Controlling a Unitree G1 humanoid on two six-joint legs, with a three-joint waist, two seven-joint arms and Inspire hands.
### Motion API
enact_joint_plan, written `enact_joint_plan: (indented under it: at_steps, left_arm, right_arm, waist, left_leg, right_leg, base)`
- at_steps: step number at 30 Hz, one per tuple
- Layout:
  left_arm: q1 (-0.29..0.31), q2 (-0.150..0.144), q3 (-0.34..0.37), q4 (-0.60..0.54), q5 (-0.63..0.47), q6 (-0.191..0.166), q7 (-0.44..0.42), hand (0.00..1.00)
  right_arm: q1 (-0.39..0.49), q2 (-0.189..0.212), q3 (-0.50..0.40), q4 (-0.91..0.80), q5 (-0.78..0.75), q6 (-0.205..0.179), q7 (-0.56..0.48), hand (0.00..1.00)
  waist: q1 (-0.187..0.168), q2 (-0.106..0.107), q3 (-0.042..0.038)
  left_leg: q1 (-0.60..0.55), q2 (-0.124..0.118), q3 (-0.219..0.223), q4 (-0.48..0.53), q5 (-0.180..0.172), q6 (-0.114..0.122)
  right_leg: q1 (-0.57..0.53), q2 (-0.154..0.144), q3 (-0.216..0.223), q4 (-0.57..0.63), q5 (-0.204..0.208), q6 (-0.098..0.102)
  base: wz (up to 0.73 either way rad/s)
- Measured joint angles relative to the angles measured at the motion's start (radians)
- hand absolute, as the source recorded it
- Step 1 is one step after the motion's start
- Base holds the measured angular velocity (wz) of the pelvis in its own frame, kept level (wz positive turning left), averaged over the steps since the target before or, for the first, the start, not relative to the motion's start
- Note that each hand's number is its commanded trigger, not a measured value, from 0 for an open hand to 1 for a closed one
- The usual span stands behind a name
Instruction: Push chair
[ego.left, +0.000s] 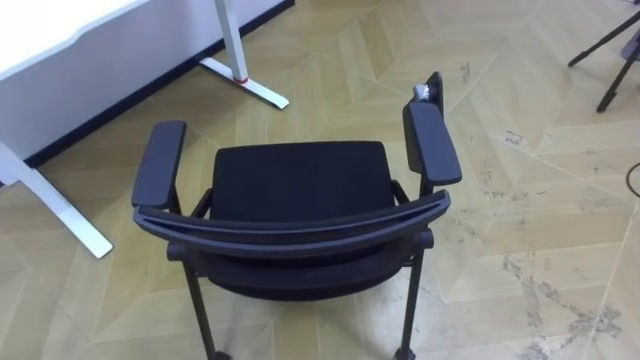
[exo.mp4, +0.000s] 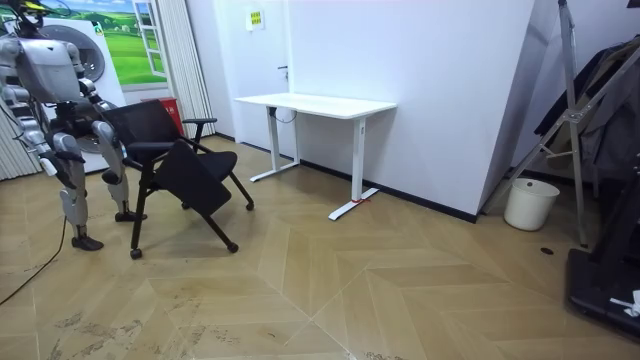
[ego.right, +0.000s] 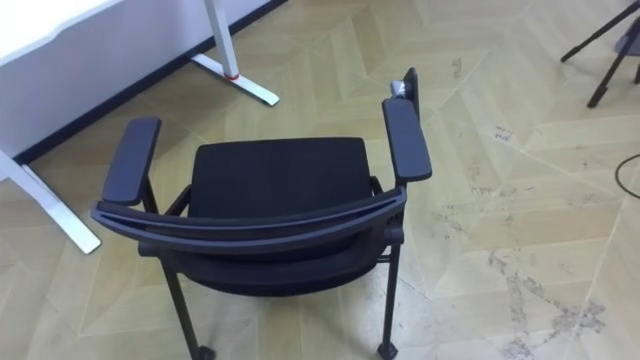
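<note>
Seen from the head, the black armchair (ego.left: 300, 185) fills the centre and lower middle of the frame, viewed from behind and above. Its curved backrest is nearest and both armrests point toward the top; it stands on the parquet floor (ego.left: 520, 170), with the white table (ego.left: 50, 30) across the upper left and a dark tripod (ego.left: 608, 55) in the upper right corner. In the room view the armchair stands at the left of the frame, well apart from the table at centre, with the robot just behind it at the left edge — its hands are too small there to tell whether they are open or closed.
</note>
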Motion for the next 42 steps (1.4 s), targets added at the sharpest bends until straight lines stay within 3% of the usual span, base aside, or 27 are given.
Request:
enact_joint_plan:
  at_steps: [10, 20, 27, 37, 39, 42]
  left_arm:
    - [0.014, -0.007, 0.007, -0.002, -0.046, 0.0, 0.07, 0.0]
    - [0.065, -0.007, 0.107, -0.003, -0.03, 0.001, 0.272, 0.0]
    - [0.123, 0.007, 0.141, -0.027, 0.077, 0.005, 0.378, 0.0]
    - [0.204, 0.024, 0.14, -0.085, 0.253, 0.015, 0.425, 0.0]
    - [0.232, 0.025, 0.144, -0.096, 0.333, 0.017, 0.425, 0.0]
    - [0.243, 0.026, 0.149, -0.105, 0.36, 0.017, 0.425, 0.0]
  right_arm:
    - [-0.005, 0.001, -0.015, 0.01, 0.004, 0.0, -0.005, 0.0]
    - [0.005, -0.002, -0.016, 0.018, 0.051, 0.002, -0.05, 0.0]
    - [0.005, -0.01, -0.016, 0.019, 0.051, 0.002, -0.047, 0.0]
    - [-0.005, -0.034, -0.017, 0.021, 0.025, 0.002, -0.058, 0.0]
    - [-0.009, -0.048, -0.023, 0.024, 0.006, 0.002, -0.06, 0.0]
    - [-0.009, -0.077, -0.023, 0.024, -0.004, 0.002, -0.072, 0.0]
  waist:
    - [-0.001, 0.003, -0.0021]
    - [0.007, 0.011, 0.0016]
    - [0.02, 0.02, 0.0004]
    - [0.03, 0.026, -0.002]
    - [0.041, 0.032, -0.0041]
    - [0.074, 0.043, -0.0051]
  left_leg:
    - [0.002, 0.0, 0.004, -0.001, 0.0, 0.0]
    - [0.02, 0.0, 0.007, -0.007, 0.0, 0.0]
    - [0.017, 0.0, 0.005, -0.003, 0.0, 0.0]
    - [-0.025, -0.007, -0.022, 0.021, -0.005, 0.006]
    - [-0.027, -0.007, -0.023, 0.023, -0.005, 0.006]
    - [-0.03, -0.01, -0.03, 0.027, -0.005, 0.006]
  right_leg:
    - [0.004, 0.0, -0.001, -0.001, -0.001, -0.001]
    - [0.017, 0.0, 0.001, -0.003, -0.002, -0.001]
    - [0.021, 0.0, -0.006, -0.001, -0.003, 0.0]
    - [0.021, -0.002, -0.062, -0.002, -0.009, 0.001]
    - [0.021, -0.002, -0.066, -0.002, -0.009, 0.001]
    - [0.023, -0.004, -0.075, -0.002, -0.009, 0.002]
  base:
    - [0.0]
    - [-0.01]
    - [0.02]
    - [0.17]
    - [0.04]
    - [0.06]
